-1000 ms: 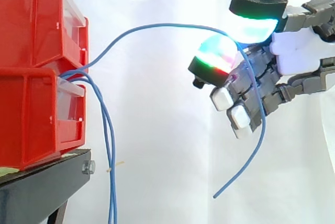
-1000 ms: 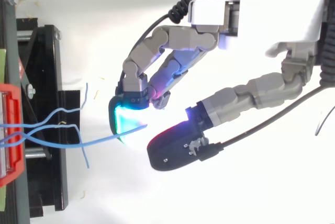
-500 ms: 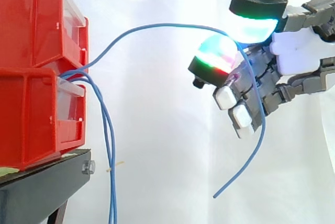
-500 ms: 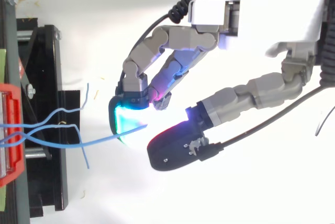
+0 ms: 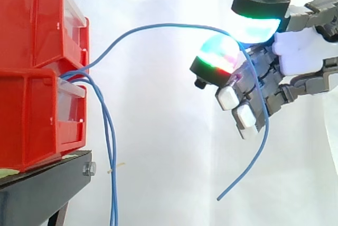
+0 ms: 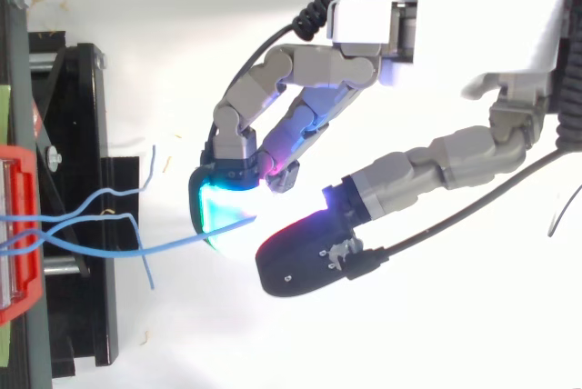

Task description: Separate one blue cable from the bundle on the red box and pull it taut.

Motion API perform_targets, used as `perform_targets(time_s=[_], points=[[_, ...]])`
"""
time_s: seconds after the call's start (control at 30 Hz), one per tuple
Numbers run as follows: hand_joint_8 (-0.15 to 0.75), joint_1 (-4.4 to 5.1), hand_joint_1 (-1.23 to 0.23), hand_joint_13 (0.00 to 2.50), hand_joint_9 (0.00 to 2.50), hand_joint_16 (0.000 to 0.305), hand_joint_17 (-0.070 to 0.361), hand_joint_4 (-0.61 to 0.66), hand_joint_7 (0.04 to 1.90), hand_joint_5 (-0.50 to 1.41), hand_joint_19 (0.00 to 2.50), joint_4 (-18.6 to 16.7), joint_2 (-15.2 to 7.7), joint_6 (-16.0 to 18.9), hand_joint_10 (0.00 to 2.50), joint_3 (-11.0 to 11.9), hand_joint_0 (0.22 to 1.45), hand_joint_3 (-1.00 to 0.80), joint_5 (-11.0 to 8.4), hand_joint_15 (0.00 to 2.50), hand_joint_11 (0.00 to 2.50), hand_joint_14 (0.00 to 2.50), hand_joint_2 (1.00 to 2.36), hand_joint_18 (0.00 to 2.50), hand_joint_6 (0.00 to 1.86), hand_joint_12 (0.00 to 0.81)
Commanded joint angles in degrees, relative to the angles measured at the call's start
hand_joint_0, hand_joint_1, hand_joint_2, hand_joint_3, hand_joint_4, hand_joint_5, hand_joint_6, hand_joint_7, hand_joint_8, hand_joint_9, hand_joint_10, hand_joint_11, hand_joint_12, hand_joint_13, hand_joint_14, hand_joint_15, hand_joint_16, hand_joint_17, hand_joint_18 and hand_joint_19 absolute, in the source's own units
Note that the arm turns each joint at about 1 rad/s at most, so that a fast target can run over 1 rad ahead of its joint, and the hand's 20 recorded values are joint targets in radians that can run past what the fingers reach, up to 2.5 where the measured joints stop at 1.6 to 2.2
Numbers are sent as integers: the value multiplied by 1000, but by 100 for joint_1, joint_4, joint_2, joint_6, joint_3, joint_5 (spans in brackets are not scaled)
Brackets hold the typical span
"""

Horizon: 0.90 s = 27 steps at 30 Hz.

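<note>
The hand (image 5: 302, 58) pinches one blue cable (image 5: 158, 25) between two glowing pads (image 5: 257, 27), its free end dangling below. The cable arcs slackly to the stacked red bins (image 5: 31, 78), where other blue cables (image 5: 109, 157) hang before the white curtain (image 5: 169, 131).

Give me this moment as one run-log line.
hand: pinching one cable | cable: slack arc from bins, not taut | free end: dangles below hand | other cables: hang down at bins
</note>
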<state>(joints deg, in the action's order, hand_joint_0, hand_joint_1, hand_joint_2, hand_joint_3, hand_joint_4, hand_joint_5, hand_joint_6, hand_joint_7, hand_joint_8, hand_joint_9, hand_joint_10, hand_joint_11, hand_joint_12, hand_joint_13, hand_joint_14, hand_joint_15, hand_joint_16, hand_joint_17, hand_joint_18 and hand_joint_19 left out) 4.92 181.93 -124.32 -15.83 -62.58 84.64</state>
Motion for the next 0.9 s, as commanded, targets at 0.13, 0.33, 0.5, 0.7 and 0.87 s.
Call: perform_targets(time_s=[0.13, 0.33, 0.5, 0.7, 0.87], points=[[279, 0, -654, 853, 904, 63, 142, 14, 790, -19, 443, 0, -4, 1, 10, 0, 574, -274, 0, 480, 260, 17, 1093, 687, 883, 429], [281, 0, -652, 854, 906, 63, 142, 13, 787, -19, 442, 0, 4, 1, 10, 0, 572, -278, 0, 473, 260, 17, 1100, 693, 884, 428], [280, 0, -651, 854, 908, 63, 143, 17, 767, -19, 443, 0, 4, 1, 10, 0, 572, -280, 0, 475, 258, 17, 1105, 694, 886, 430], [283, 0, -649, 856, 907, 63, 142, 20, 778, -19, 440, 0, -4, 1, 11, 0, 570, -283, 0, 477, 264, 16, 1109, 697, 885, 431], [279, 0, -649, 857, 907, 63, 142, 20, 777, -19, 443, 0, 4, 1, 10, 0, 570, -281, 0, 476, 257, 16, 1108, 697, 885, 431]])
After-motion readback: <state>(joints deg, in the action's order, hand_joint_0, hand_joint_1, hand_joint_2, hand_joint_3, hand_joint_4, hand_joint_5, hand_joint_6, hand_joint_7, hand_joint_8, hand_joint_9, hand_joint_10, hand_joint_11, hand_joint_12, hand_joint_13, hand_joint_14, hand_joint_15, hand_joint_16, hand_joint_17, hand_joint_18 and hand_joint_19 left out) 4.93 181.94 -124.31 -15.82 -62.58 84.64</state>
